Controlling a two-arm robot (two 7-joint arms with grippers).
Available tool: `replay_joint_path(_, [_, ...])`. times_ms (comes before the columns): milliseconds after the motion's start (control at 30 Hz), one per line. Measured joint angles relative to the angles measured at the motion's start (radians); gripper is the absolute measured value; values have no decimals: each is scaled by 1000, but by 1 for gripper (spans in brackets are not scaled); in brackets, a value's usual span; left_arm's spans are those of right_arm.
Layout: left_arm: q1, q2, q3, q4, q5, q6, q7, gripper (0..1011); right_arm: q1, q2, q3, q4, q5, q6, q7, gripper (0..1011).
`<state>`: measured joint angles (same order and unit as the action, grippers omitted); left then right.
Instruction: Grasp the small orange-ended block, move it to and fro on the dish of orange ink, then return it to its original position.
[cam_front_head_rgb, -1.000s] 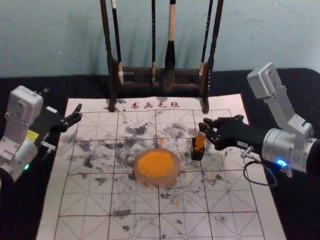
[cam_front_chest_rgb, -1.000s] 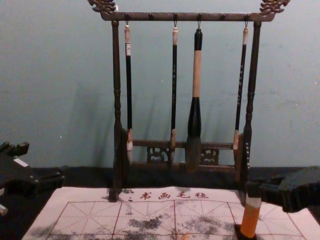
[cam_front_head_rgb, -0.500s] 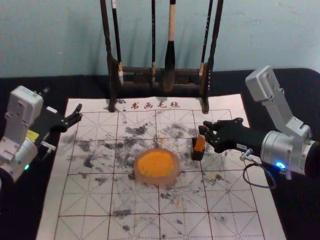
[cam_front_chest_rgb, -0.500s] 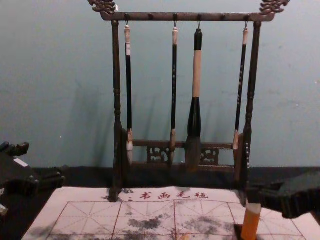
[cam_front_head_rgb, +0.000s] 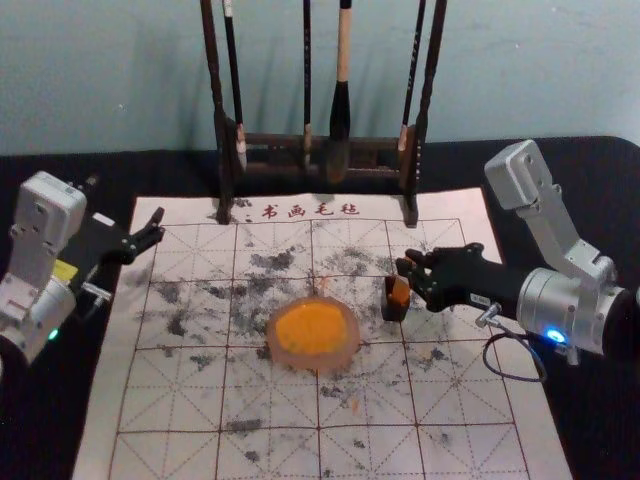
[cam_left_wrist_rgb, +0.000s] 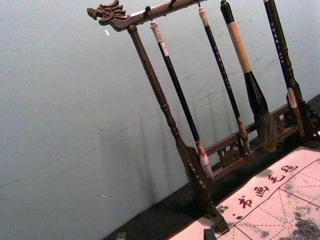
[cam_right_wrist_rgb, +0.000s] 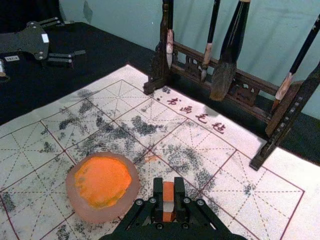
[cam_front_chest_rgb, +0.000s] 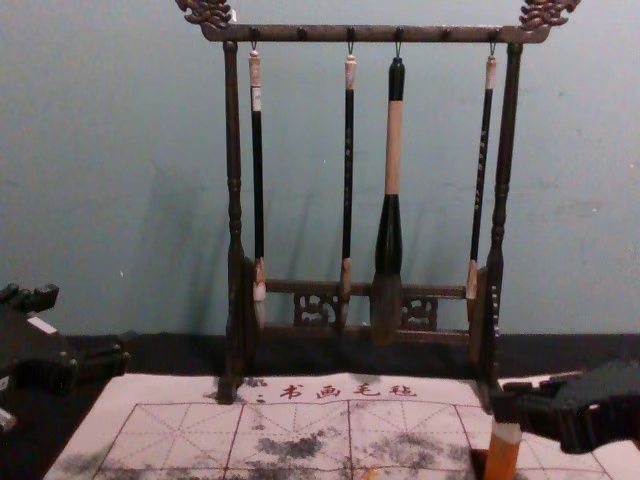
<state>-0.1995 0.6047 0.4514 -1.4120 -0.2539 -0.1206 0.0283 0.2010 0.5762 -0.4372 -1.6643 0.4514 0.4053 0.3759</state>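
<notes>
My right hand (cam_front_head_rgb: 408, 267) is closed around the small orange-ended block (cam_front_chest_rgb: 503, 454), gripping it by its upper part, with a pale band showing between my fingers (cam_right_wrist_rgb: 158, 192) in my wrist view. The block stands nearly upright, leaning a little, at the small black holder (cam_front_head_rgb: 395, 312); I cannot tell whether its lower end sits inside. The dish of orange ink (cam_front_head_rgb: 349, 352) rests on the gridded, ink-smudged mat (cam_front_head_rgb: 270, 455), to the left of the block and apart from it. My left hand (cam_front_head_rgb: 158, 226) is parked above the surface by the mat's far left corner, its fingers spread and holding nothing. Beyond the dish, four brushes hang from the dark wooden rack (cam_front_chest_rgb: 380, 33).
</notes>
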Motion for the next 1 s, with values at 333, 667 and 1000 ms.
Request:
replay_joint_path(333, [0,0,0,0,0,0,0,1002,-4,-19,0,20,-18,-1,-10,127])
replay_joint_path(667, [0,0,0,0,0,0,0,1001,-5,-38,1,38,-39,-11,-14,127])
replay_joint_path(1000, [0,0,0,0,0,0,0,1001,-8,-50,5,40,-50,-17,-13,127])
